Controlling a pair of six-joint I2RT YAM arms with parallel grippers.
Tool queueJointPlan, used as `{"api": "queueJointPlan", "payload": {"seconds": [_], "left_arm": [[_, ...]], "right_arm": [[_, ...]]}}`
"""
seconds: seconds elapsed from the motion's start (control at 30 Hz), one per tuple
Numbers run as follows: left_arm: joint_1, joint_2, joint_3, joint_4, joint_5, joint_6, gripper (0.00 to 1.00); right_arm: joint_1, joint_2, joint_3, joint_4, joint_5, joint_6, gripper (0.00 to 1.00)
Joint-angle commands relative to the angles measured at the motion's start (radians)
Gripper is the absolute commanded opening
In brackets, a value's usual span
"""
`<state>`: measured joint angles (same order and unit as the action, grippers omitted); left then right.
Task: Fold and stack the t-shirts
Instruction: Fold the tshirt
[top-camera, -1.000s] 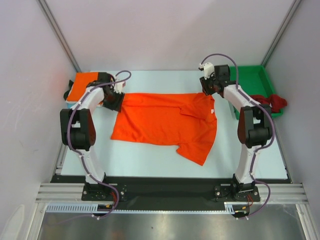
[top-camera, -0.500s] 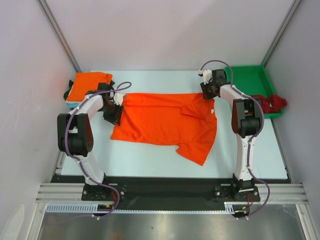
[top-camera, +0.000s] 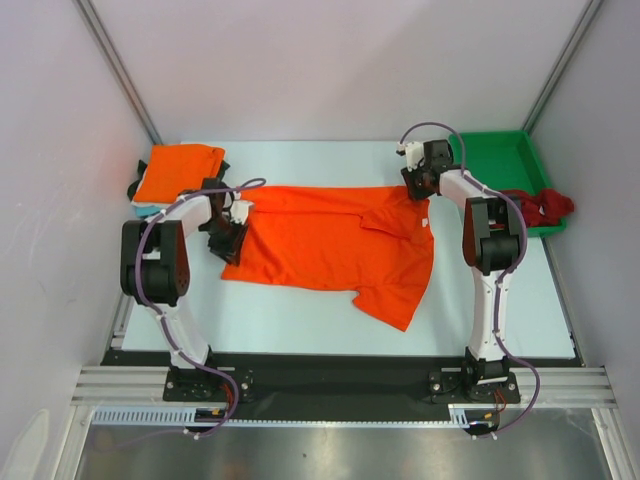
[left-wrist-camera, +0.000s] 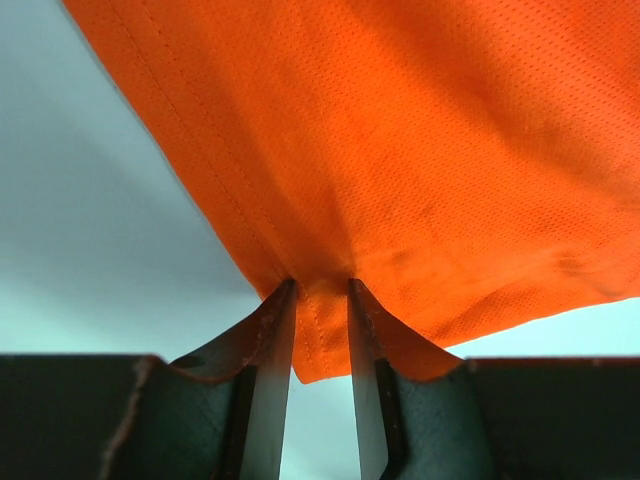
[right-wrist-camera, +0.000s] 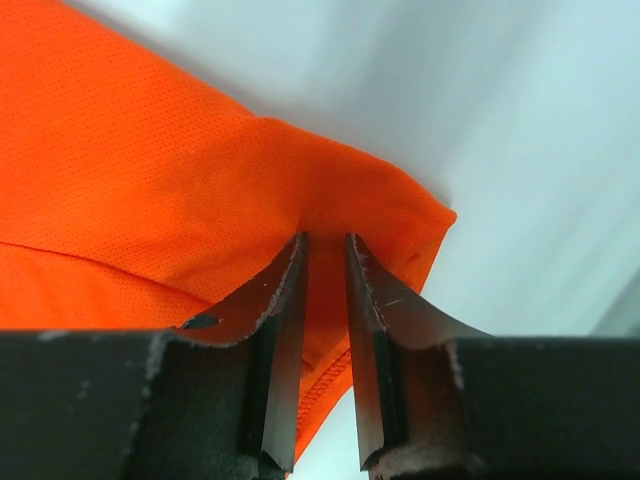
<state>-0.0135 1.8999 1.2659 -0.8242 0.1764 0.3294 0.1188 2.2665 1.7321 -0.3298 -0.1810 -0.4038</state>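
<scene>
An orange t-shirt (top-camera: 335, 245) lies spread flat across the middle of the table, one sleeve pointing toward the near edge. My left gripper (top-camera: 231, 231) is at the shirt's left edge, and in the left wrist view (left-wrist-camera: 320, 300) it is shut on a hemmed corner that puckers at the fingertips. At the shirt's far right corner my right gripper (top-camera: 418, 186) is shut on a fold of orange cloth (right-wrist-camera: 325, 262). A folded orange t-shirt (top-camera: 178, 171) rests at the far left on something pale blue. Over the tray's edge on the right hangs a dark red t-shirt (top-camera: 546, 206).
A green plastic tray (top-camera: 508, 158) stands at the back right corner. Grey walls with metal rails close in the table on the left, the back and the right. The black mounting rail with both arm bases (top-camera: 330, 380) runs along the near edge.
The left gripper has slid nearer along the shirt's left edge and closed on the hem. The right gripper has shifted slightly nearer and closed on the far right corner.
</scene>
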Motion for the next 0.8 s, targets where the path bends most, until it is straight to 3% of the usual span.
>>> {"api": "queueJointPlan", "payload": {"seconds": [0.0, 0.33, 0.77], "left_arm": [[0.007, -0.01, -0.062, -0.019, -0.08, -0.001, 0.33], [0.009, -0.122, -0.152, -0.033, -0.109, -0.027, 0.33], [0.007, -0.173, -0.097, -0.066, -0.127, -0.02, 0.35]], "right_arm": [[0.01, 0.028, 0.03, 0.006, 0.032, -0.044, 0.26], [0.039, 0.105, 0.109, 0.006, 0.115, -0.079, 0.25], [0.038, 0.093, 0.123, 0.038, 0.153, -0.081, 0.27]]}}
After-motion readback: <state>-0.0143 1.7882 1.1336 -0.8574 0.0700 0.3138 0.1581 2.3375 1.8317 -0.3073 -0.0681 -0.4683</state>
